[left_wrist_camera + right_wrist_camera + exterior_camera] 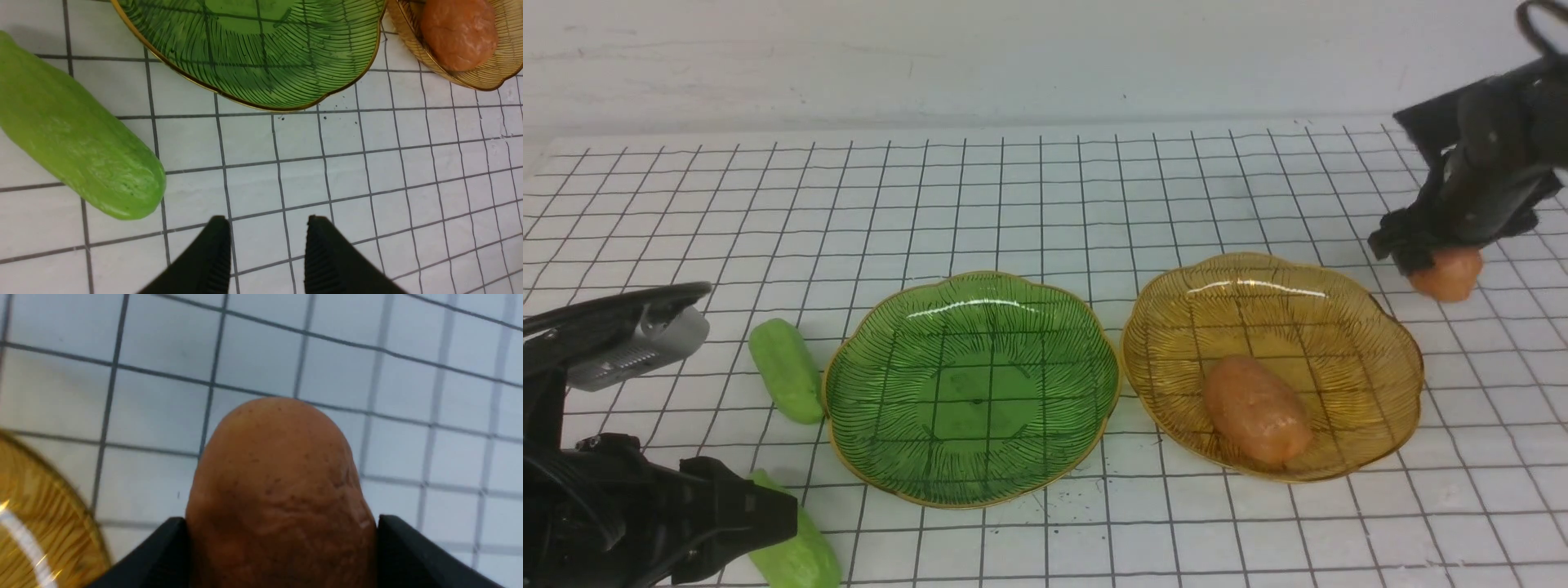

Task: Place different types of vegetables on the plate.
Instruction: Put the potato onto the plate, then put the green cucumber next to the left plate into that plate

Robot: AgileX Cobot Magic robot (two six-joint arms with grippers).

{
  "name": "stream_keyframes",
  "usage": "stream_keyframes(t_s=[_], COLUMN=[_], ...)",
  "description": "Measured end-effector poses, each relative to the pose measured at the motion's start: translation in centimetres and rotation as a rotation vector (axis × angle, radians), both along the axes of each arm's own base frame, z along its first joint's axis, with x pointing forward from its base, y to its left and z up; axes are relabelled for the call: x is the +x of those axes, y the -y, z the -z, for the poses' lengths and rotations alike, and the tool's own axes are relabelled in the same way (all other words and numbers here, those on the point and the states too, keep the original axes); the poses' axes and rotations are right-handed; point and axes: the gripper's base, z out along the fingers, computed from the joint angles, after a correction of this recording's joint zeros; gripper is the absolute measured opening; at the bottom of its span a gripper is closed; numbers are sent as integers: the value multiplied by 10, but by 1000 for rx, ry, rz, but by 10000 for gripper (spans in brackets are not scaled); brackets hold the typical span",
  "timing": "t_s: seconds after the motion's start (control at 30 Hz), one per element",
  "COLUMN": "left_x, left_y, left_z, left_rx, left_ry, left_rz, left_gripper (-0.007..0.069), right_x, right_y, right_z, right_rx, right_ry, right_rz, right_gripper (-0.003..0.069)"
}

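Two glass plates sit side by side: a green plate (972, 384) and an amber plate (1298, 318) with one orange-brown potato (1258, 408) in it. A second potato (1450, 273) is in the air to the right of the amber plate. My right gripper (1417, 245) is holding it, and the wrist view shows both fingers pressed against the potato (278, 490). One light-green cucumber (786, 369) lies left of the green plate. Another cucumber (800, 555) lies at the front left, beside my left gripper (768, 514), which is open and empty (267, 222).
The table is a white sheet with a dark grid. In the left wrist view, the near cucumber (77, 139) lies off to one side of the fingers, with the green plate's rim (265, 108) and the amber plate (482, 79) beyond. A white wall closes the back.
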Motion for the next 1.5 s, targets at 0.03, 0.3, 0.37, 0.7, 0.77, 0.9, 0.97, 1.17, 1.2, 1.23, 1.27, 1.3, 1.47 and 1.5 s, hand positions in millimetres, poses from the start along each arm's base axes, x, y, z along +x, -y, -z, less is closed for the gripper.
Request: stream_keyframes(t_s=[0.03,0.3,0.37,0.7,0.77,0.9,0.97,1.17,1.2,1.23,1.27,1.3,1.47,1.5], left_x=[0,0,0,-1,-1,0,2,12,15,18,20,26,46,52], left_y=[0,0,0,-5,-7,-12,-15,-20,-20,-20,-21,-22,-23,-24], left_z=[0,0,0,3,4,8,10,21,24,27,29,34,49,55], left_rx=[0,1,4,48,65,109,126,143,145,146,148,149,123,110], left_ry=[0,0,0,-26,-40,-72,-83,-154,-173,-187,-189,-197,-201,-210], left_rz=[0,0,1,-29,-49,-108,-136,-198,-201,-205,-210,-220,-284,-307], left_gripper=[237,237,237,249,267,316,341,421,432,437,442,447,447,447], right_x=[-9,-45,-44,-37,-36,-34,-35,-40,-42,-45,-48,-52,-66,-68], right_y=[-1,-40,-57,-84,-83,-80,-78,-78,-78,-79,-80,-81,-84,-84], right_z=[-15,-38,-30,11,16,19,18,-3,-11,-20,-28,-38,-68,-72], right_rx=[31,364,392,307,301,277,266,286,300,319,338,364,433,435], right_ry=[-8,-221,-252,-355,-365,-360,-351,-304,-287,-269,-252,-234,-178,-174], right_rz=[34,-2,-48,-84,-48,12,25,28,27,26,23,21,3,-6], right_gripper=[524,524,524,525,552,646,673,691,692,691,691,689,657,642])
